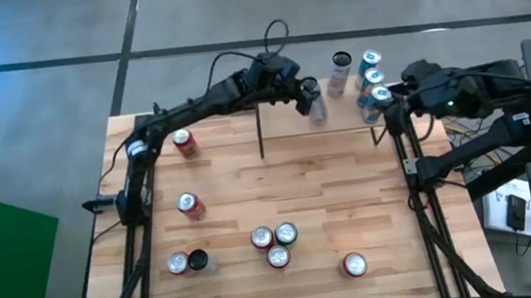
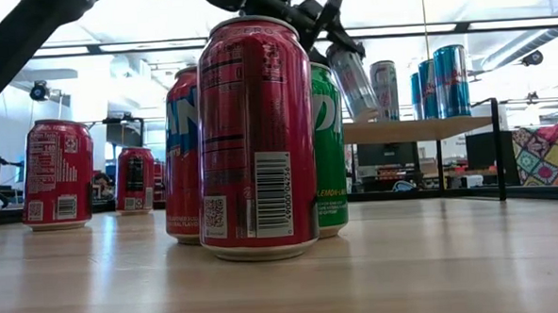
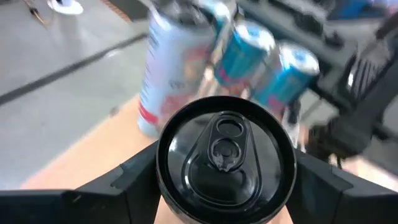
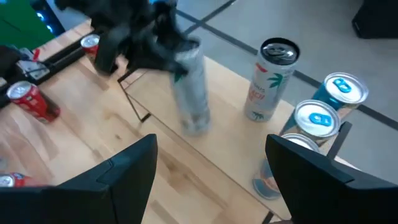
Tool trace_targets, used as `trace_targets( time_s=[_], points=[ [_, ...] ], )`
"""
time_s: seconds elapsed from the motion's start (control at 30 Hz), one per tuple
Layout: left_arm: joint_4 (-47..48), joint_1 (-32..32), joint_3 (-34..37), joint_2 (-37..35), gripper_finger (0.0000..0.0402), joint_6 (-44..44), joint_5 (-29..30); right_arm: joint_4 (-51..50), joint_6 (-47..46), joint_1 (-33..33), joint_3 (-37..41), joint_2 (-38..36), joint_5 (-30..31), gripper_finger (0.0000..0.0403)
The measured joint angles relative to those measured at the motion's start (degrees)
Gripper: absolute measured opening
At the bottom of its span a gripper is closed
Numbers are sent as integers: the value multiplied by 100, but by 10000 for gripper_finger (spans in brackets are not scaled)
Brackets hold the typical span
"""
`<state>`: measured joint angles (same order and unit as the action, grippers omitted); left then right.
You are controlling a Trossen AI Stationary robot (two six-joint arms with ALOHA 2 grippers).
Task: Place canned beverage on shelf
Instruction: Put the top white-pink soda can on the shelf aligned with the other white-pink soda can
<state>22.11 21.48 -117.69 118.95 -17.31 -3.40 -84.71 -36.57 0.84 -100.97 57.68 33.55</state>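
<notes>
The shelf [image 1: 322,134] is a light-wood board on black uprights at the table's far edge; it also shows in the low view [image 2: 419,129]. My left gripper [image 1: 307,92] is shut on a slim silver can with a black top [image 4: 189,87], tilted over the shelf's left-middle part. Whether the can's base touches the board I cannot tell. A white slim can [image 4: 270,81] and three blue cans [image 4: 317,118] stand upright on the shelf's right part. My right gripper [image 4: 214,174] is open and empty at the shelf's right end, near the blue cans. My left gripper pinches the slim can's upper part, just below its black top [image 3: 227,155], between its two fingers [image 3: 124,180], one on each side. The fingers come from above, slanting from the table's left. The can hangs tilted below them [image 2: 351,78].
Several cans stand on the tabletop: a red one [image 1: 185,143] far left, one [image 1: 189,206] at mid left, two [image 1: 186,262] at near left, three clustered [image 1: 275,243] near the middle, one [image 1: 355,264] near right. The shelf's left part [image 4: 155,124] is bare.
</notes>
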Motion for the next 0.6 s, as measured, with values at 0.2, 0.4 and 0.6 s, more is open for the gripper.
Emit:
trace_targets(
  time_s=[0.2,0.4,0.6],
  points=[
    [28,-20,-292,49,251,105,140,-3,10,0,2,-197,101,286],
    [337,-14,-572,85,251,443,577,-4,43,0,57,-203,124,286],
    [324,-31,-566,84,251,478,723,21,29,0,309,-89,264,286]
  ],
)
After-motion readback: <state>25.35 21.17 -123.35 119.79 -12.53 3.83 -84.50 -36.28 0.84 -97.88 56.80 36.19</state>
